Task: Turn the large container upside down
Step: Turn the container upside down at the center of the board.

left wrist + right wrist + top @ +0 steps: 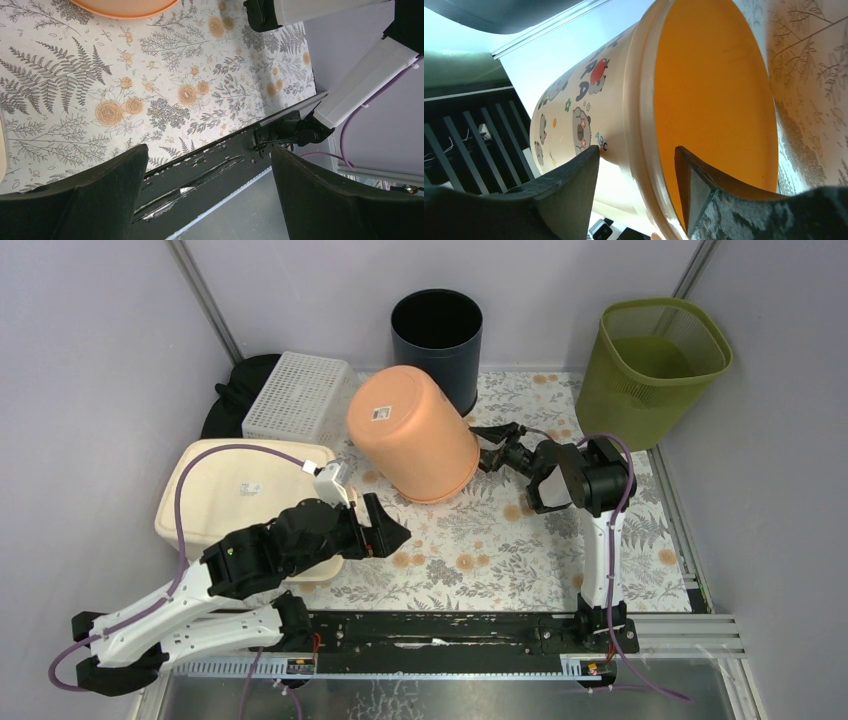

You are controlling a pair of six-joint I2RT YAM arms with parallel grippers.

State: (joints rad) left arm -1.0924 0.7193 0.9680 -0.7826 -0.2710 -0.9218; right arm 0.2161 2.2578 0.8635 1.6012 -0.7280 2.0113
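The inversion was partly complete. The large container (410,430) stood tilted on the tabletop (480,550), just in front of the black bin (437,335). Its long axis was inclined, with the labelled base pointing up and to the left of the bin and the mouth pointing down and away from the bin. The rim still had to be set flat. The right gripper (495,448), nearer than the bin, straddled the rim; its fingers (569,185) were opening, not clamped on the wall. The left gripper (390,535), well apart from the bin, was spread and empty
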